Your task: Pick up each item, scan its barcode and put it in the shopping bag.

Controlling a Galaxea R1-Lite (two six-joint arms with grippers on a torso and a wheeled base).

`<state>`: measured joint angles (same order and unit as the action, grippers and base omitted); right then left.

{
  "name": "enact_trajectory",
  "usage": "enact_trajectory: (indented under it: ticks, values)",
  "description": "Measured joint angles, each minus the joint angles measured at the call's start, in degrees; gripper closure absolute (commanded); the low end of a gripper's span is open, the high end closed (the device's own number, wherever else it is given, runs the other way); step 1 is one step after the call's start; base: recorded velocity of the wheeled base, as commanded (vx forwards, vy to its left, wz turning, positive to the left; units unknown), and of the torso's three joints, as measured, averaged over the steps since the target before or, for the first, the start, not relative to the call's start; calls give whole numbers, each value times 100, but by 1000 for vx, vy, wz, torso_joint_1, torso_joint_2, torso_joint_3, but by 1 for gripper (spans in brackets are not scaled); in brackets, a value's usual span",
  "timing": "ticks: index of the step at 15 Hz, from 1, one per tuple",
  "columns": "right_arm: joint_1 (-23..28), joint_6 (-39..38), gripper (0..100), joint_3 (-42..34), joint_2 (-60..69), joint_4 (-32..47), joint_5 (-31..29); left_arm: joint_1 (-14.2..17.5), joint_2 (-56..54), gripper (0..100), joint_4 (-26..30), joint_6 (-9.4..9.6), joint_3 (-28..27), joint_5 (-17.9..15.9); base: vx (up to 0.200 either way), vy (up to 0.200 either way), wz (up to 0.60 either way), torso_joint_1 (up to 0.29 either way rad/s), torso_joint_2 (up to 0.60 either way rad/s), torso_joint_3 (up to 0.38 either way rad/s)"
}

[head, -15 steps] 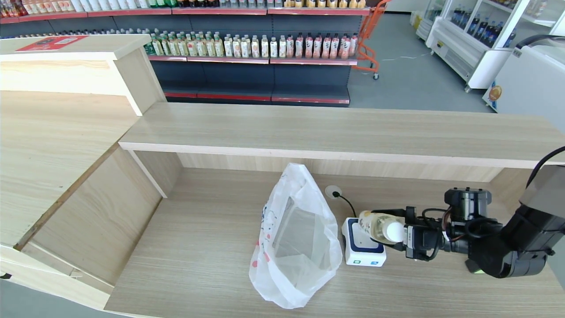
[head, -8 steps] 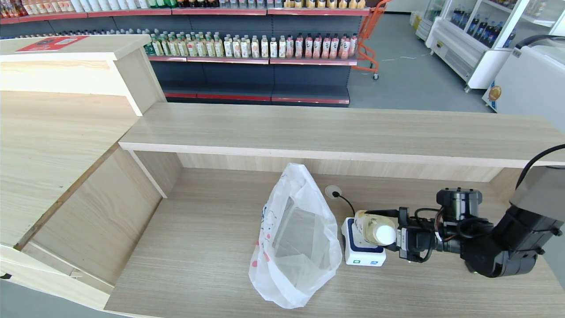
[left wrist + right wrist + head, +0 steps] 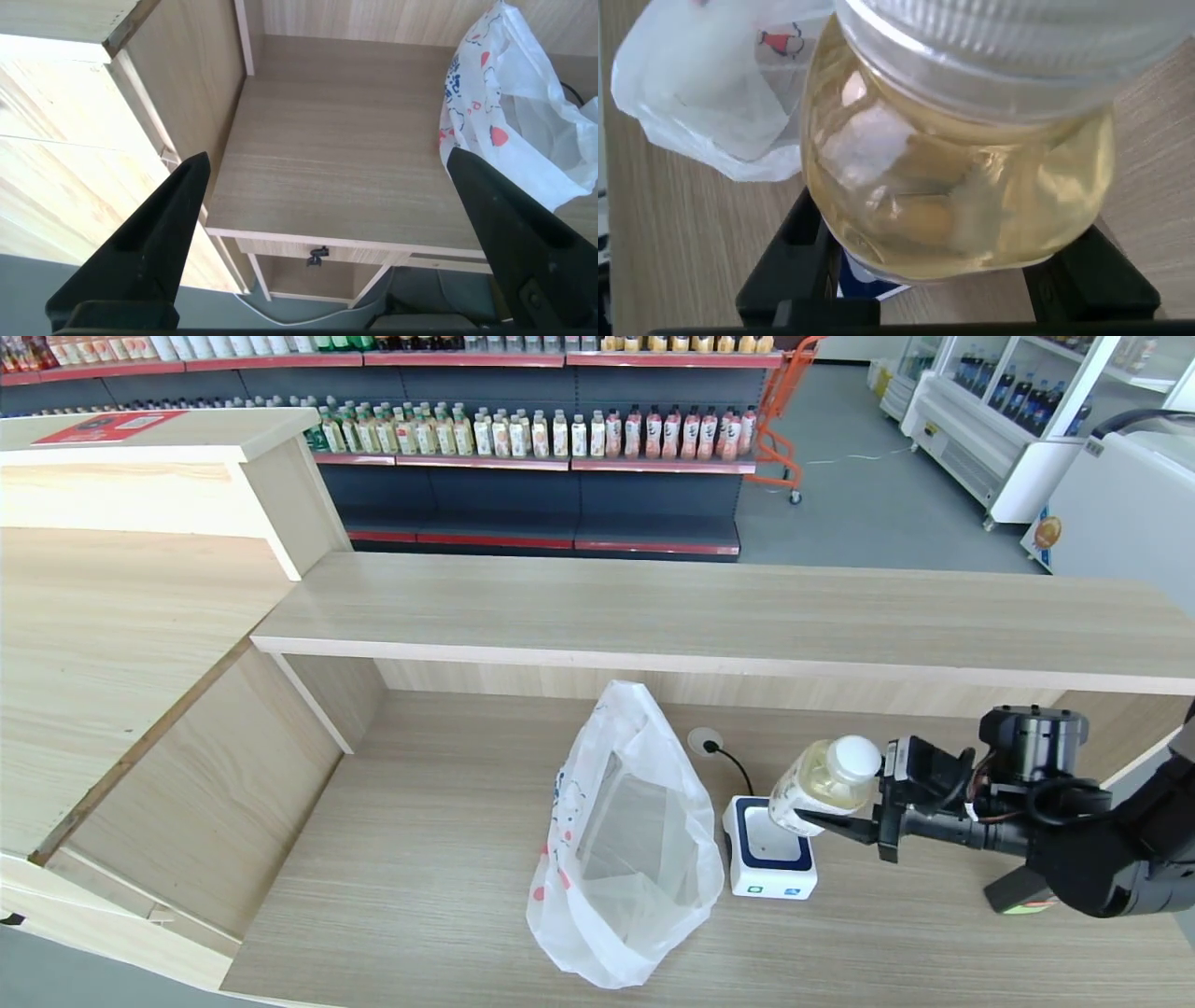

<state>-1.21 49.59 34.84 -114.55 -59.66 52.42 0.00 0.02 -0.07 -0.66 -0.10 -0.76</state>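
Note:
My right gripper is shut on a clear bottle of pale yellow drink with a white cap. It holds the bottle tilted in the air above the right side of the white and blue barcode scanner. In the right wrist view the bottle is close up, with black fingers on both sides of it and the scanner under it. The white plastic shopping bag stands open just left of the scanner. My left gripper stands open over the counter's left front edge, with the shopping bag off to one side.
A black cable runs from the scanner to a round port in the counter. A raised shelf crosses behind the work surface, and a wooden side wall closes the left. Store shelves with bottles stand beyond.
My right gripper has lifted the bottle off the scanner face and tipped the cap end upward. The bag and scanner have not moved.

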Motion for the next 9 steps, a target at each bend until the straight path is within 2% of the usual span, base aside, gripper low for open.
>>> enact_trajectory:
  ticks: [2, 4, 6, 9]
  values:
    - [41, -1680, 100, -205, 516, 11, -15, 0, 0, 0, 0, 0, 0, 2, 0, 0, 0, 0, 0, 0]
    - [-182, -2825, 100, -276, 795, 38, -39, 0, 0, 0, 0, -2, 0, 0, 0, 0, 0, 0, 0, 0]
    - [-540, -3378, 100, -185, 745, 54, -195, 0, 0, 0, 0, -2, 0, 0, 0, 0, 0, 0, 0, 0]
    - [-981, -3605, 100, -20, 238, 54, -925, 0, 0, 0, 0, -2, 0, 0, 0, 0, 0, 0, 0, 0]
